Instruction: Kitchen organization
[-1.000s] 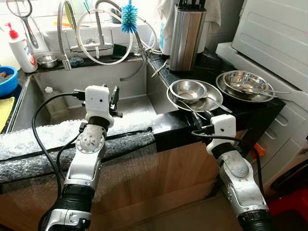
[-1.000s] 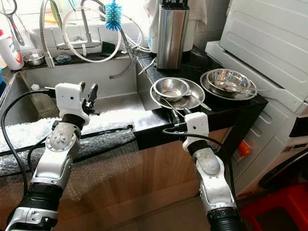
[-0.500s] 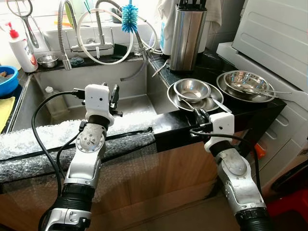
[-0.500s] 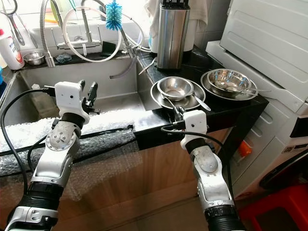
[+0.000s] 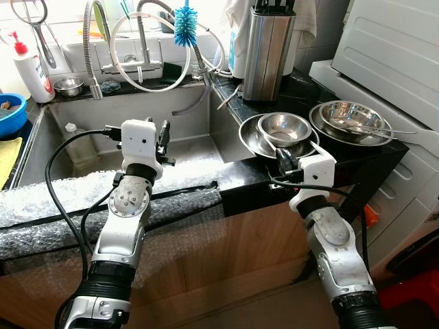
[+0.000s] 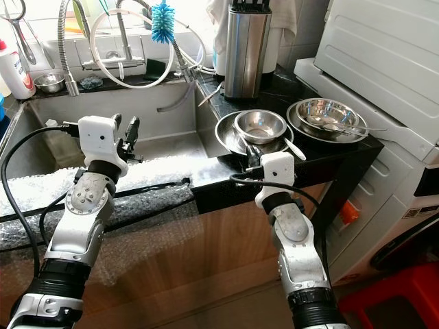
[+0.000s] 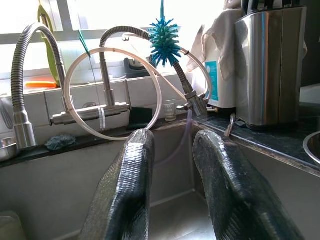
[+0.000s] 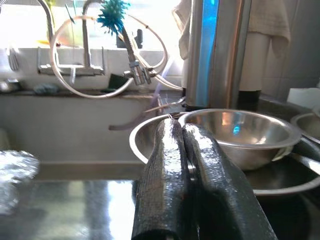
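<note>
Spanning the scene is a glossy black stone desk (image 5: 357, 161) with a recessed stainless steel sink (image 5: 89, 130) on its left half, the sink's front edge covered in crinkled clear bubble wrap (image 5: 62, 195). A tall brushed-steel knife block (image 5: 264, 51), rectangular with rounded corners, stands upright at the back of the desk. Two stacks of polished round steel ware lie on the right half: a wide shallow plate (image 5: 255, 142) carrying a small bowl (image 5: 287, 127) near the sink wall, and a second bowl stack (image 5: 346, 118) just beside it toward the desk's right end, with a thin utensil laid across it. A coiled white hose (image 5: 147, 51) loops around the ribbed metal faucet (image 5: 88, 41), and a blue bristle brush (image 5: 184, 24) hangs above. The right hand (image 5: 282, 163) sits at the plate's front rim with its black textured fingers (image 8: 172, 170) pressed together; contact with the rim cannot be confirmed. The left hand (image 5: 163, 140) hovers over the sink basin, fingers (image 7: 127, 190) spread apart, holding nothing.
</note>
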You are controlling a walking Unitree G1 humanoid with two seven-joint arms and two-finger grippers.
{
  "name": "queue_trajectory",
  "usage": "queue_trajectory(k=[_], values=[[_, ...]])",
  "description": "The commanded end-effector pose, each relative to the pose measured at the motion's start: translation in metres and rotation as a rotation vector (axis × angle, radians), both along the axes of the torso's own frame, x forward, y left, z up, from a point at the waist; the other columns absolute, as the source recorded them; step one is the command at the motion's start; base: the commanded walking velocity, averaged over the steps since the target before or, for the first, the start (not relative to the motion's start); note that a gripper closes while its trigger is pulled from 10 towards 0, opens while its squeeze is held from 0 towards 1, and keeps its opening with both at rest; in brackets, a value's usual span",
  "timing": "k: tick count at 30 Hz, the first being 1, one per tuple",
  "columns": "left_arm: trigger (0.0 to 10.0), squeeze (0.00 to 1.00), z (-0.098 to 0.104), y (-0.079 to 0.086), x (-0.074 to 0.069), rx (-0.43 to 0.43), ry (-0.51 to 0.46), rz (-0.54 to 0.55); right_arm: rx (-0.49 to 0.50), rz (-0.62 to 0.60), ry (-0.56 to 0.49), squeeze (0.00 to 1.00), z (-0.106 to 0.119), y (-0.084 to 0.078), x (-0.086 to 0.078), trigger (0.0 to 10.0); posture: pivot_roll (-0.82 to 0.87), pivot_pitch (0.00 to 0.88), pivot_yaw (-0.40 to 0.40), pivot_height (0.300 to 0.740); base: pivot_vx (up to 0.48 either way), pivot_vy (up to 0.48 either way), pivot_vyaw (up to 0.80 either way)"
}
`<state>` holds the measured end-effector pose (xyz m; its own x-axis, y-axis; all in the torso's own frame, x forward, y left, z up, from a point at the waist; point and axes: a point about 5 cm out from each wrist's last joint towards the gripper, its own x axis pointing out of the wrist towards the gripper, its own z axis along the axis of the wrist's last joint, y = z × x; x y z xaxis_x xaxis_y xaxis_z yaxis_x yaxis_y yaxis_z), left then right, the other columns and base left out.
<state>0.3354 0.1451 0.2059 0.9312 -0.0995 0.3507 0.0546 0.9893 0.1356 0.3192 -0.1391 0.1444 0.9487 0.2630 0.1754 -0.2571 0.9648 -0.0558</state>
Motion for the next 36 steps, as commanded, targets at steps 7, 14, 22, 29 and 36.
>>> queue_trajectory(k=[7,14,22,29,36], values=[[10.0,0.0,0.008,-0.004,0.002,0.012,-0.035,-0.003,0.1,0.056,-0.041,0.0,0.014,0.007,0.001,10.0,-0.07,0.0,-0.026,0.74,0.0,0.0,0.0],[10.0,0.0,0.009,-0.012,0.0,0.004,-0.05,-0.031,0.181,0.062,-0.14,0.0,0.043,0.007,0.002,10.0,-0.07,0.0,-0.029,0.74,0.0,0.0,0.0],[10.0,0.0,0.013,-0.026,-0.002,0.06,-0.084,-0.076,0.261,0.065,-0.132,0.0,0.053,0.005,0.005,10.0,-0.08,0.0,-0.032,0.74,0.0,0.0,0.0],[10.0,0.0,0.015,-0.039,-0.006,0.289,-0.171,-0.103,0.513,0.129,-0.026,0.0,0.064,0.01,0.009,10.0,-0.08,0.001,-0.04,0.74,0.0,0.0,0.0],[10.0,0.0,0.014,-0.046,-0.009,0.417,-0.217,-0.135,0.523,0.273,0.031,0.0,0.077,0.031,0.004,10.0,-0.08,0.0,-0.046,0.74,0.0,0.0,0.0]])
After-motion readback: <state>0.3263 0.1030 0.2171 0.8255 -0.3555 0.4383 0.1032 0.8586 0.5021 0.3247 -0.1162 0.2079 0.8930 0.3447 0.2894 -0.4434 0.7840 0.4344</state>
